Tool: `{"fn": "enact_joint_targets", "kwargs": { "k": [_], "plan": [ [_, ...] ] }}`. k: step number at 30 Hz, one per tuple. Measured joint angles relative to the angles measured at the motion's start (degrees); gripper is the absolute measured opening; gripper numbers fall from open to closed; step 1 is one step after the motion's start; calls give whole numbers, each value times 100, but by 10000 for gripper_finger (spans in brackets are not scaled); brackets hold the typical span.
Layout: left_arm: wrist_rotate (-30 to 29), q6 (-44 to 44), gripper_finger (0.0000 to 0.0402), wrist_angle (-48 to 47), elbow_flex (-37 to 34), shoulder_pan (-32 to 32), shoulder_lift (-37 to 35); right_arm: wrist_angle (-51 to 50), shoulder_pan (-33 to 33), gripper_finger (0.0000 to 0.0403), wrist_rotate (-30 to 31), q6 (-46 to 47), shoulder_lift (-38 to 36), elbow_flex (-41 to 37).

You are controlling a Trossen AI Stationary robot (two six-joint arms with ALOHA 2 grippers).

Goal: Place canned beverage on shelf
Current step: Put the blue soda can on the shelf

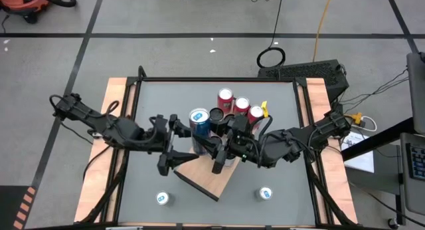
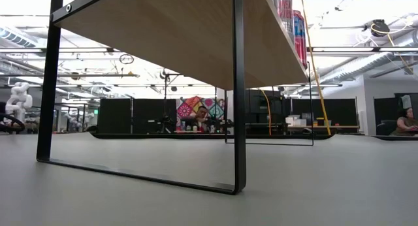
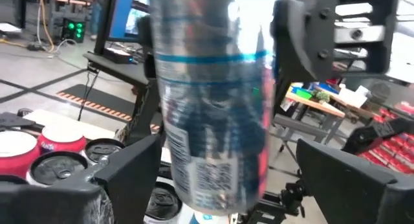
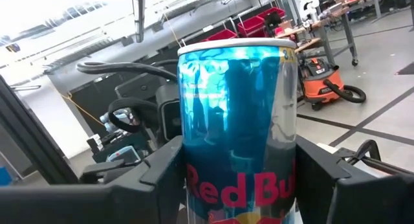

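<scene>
Overhead, both dark arms reach inward over the grey tabletop and meet near its middle, above the shelf, a light-brown wooden board raised on black end frames; in the low view it is seen from beneath, with cans standing along its far edge. The right hand is closed on the blue can, a tall blue-and-silver beverage can held upright; in the right wrist view the can fills the gap between the two dark fingers, which press against its sides. The left hand sits just beside the same can with its fingers spread wide; in the left wrist view the can stands between the fingers, and whether either finger touches it cannot be told. The can is above the shelf's rear part; whether its base rests on the board cannot be told. Just behind it stand three red cans in a short row and several dark-topped cans, close together. Two further blue-topped cans stand on the tabletop in front of the shelf, well apart: one at front left, one at front right. A yellow object shows beside the red cans.
</scene>
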Motion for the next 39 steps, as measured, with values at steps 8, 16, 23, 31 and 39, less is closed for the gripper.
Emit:
{"fn": "enact_joint_targets", "kwargs": {
  "k": [8, 16, 23, 31, 39],
  "plan": [
    [57, -16, 346, 37, 0, 184, 0, -3, -40, 194, 11, 131, 0, 0],
    [414, -12, 312, 602, 0, 369, 215, 2, -114, 194, -2, 144, 0, 0],
    [436, -10, 298, 578, 0, 385, 275, -2, -116, 194, -7, 146, 2, 0],
    [512, 34, 216, 503, 0, 388, 269, -2, -109, 194, 1, 76, 2, 0],
    [976, -13, 215, 204, 0, 338, 144, -133, -62, 237, -592, 310, -29, 0]
  ]
}}
